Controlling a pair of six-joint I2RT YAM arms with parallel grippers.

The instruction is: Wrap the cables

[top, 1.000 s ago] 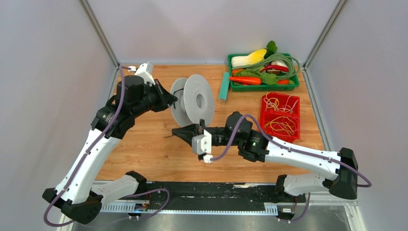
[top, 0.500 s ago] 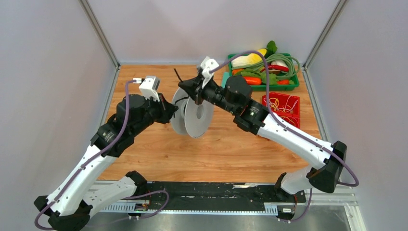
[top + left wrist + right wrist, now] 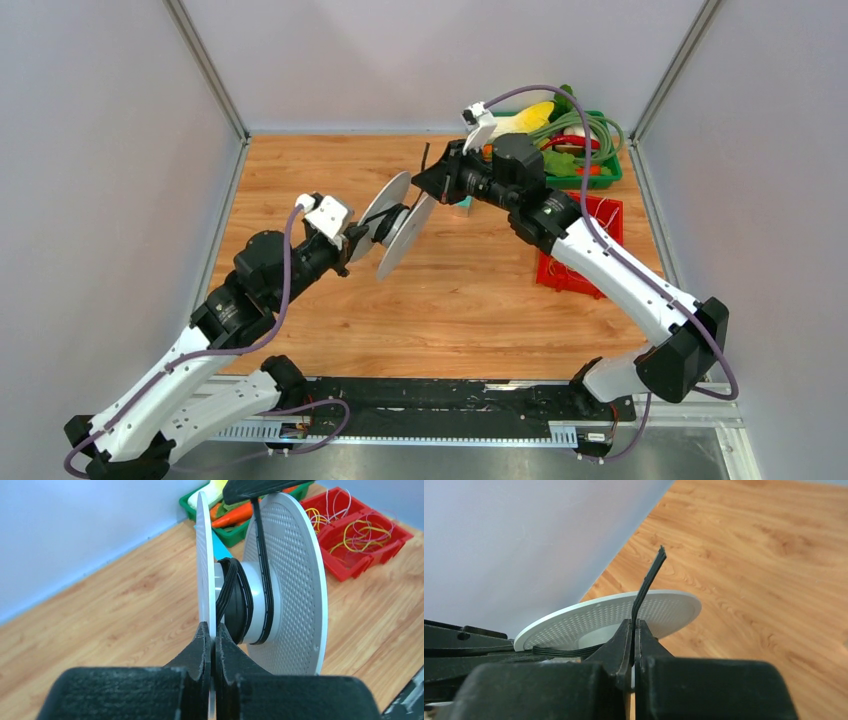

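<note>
one cable (image 3: 647, 582) end within the right hand (image 3: 634, 625)

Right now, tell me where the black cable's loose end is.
In the right wrist view the cable end sticks up from the shut right gripper, just above the rim of the white spool.

The left arm (image 3: 160, 390) and right arm (image 3: 612, 278) share white shell links and chunky black joints. A purple-grey cable (image 3: 287, 265) loops along each. A small white camera box (image 3: 328, 215) sits on each wrist. The left claw (image 3: 210, 637) and right claw (image 3: 633, 630) are matte black and wedge-shaped.
</note>
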